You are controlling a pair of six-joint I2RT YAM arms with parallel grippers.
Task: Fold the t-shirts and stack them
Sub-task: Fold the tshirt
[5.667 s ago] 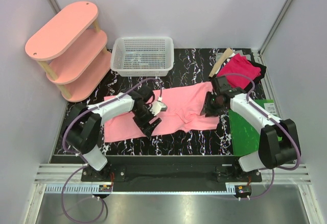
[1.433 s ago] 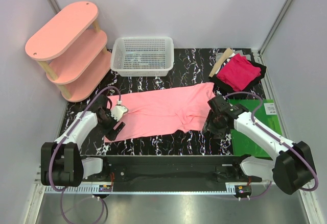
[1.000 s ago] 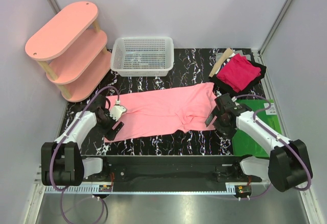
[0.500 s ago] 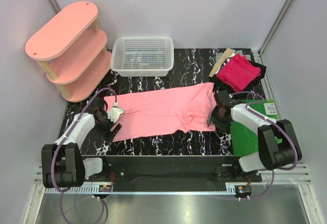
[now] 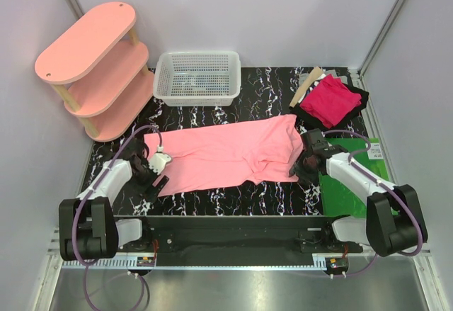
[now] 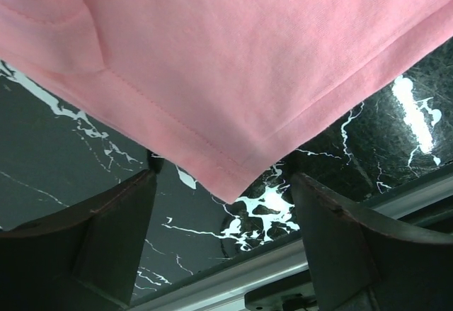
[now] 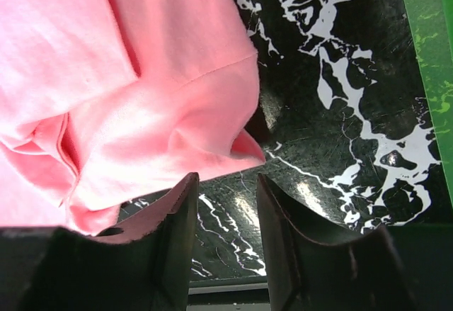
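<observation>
Reaching low at near corners of the salmon-pink t-shirt (image 5: pixel 226 151), left gripper (image 6: pixel 223 190) gapes wide — right gripper (image 7: pixel 228 198) narrowly parted.

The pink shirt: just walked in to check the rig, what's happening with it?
The salmon-pink t-shirt lies stretched out across the table. The left gripper, open, sits at its near left corner; the right gripper, open, at its near right corner. Neither grips cloth. The magenta t-shirt lies folded far right.
</observation>
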